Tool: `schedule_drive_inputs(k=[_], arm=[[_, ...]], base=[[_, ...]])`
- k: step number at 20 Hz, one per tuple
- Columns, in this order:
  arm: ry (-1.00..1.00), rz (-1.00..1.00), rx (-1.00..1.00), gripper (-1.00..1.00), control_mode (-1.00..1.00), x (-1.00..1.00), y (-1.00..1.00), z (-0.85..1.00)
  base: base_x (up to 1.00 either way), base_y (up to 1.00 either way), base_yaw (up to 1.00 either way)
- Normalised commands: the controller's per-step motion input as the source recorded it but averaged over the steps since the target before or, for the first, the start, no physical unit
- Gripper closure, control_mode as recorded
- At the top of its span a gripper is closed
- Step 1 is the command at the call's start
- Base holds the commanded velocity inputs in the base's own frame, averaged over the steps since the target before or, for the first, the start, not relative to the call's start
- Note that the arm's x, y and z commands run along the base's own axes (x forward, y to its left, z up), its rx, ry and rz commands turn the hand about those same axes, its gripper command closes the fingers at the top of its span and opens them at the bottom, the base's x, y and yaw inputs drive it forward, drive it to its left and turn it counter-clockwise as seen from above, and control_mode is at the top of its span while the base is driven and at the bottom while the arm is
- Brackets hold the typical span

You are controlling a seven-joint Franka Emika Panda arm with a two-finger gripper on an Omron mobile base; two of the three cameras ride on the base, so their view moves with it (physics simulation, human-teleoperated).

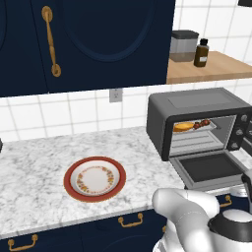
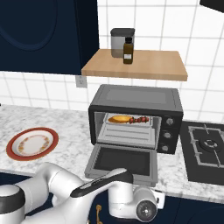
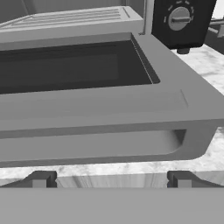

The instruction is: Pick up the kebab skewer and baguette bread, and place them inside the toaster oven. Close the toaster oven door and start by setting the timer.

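The dark grey toaster oven (image 1: 197, 106) (image 2: 135, 98) stands on the marble counter. Its door (image 1: 209, 167) (image 2: 124, 159) is dropped flat open. On the rack inside lie the golden baguette bread (image 1: 183, 127) (image 2: 119, 118) and, to its right, the kebab skewer (image 1: 201, 124) (image 2: 140, 119). In the hand view my gripper (image 3: 112, 180) is open and holds nothing. It sits low in front of the counter edge, just before the door's grey bar handle (image 3: 109, 142). One of the oven's knobs (image 3: 179, 18) shows at the upper right.
A red-rimmed patterned plate (image 1: 94, 178) (image 2: 32, 143) lies bare on the counter left of the oven. A stove burner (image 2: 208, 144) is to the oven's right. Above it, a wooden shelf (image 2: 135, 63) carries a canister (image 2: 119, 41) and a dark bottle (image 2: 127, 51).
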Motion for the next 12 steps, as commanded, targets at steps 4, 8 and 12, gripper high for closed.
schedule_drive_inputs(k=[4,8,12], arm=[[0.00,0.00,0.00,-1.00,-1.00,0.11,0.09,0.00],[0.00,0.00,0.00,-1.00,-1.00,0.05,0.06,0.00],[0.00,0.00,0.00,-1.00,-1.00,0.09,0.03,0.02]], base=[[0.00,0.00,0.00],[0.00,0.00,0.00],[0.00,0.00,0.00]])
